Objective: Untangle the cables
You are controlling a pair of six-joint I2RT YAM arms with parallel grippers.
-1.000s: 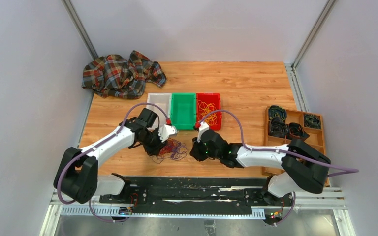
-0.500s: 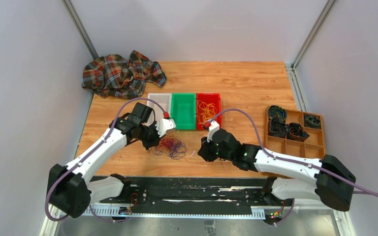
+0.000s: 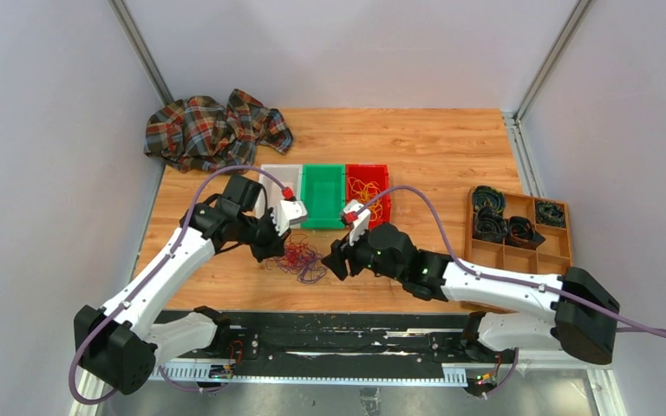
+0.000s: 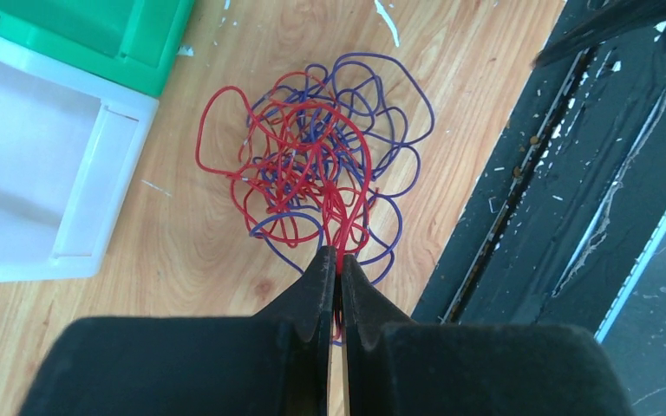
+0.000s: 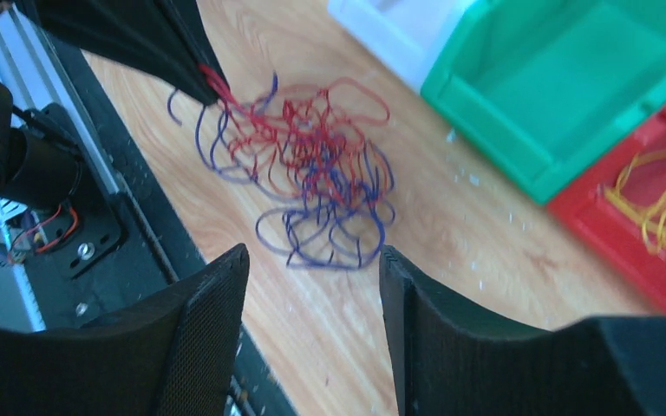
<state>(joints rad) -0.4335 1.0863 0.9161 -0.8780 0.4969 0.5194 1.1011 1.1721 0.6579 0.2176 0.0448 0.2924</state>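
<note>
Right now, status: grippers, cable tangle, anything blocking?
Left gripper shut on red strands. Right gripper open, hovering by red-purple tangle, knotted, on table. Nothing blocking.

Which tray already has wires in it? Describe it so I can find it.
On the wooden table, three small trays sit in a row near the middle. It is the red tray at the right end. Unlike the green tray and white tray beside it, which look empty, it holds thin yellow wires.

red and purple cables [image 4: 316, 169] lie loosely tangled together.
</note>
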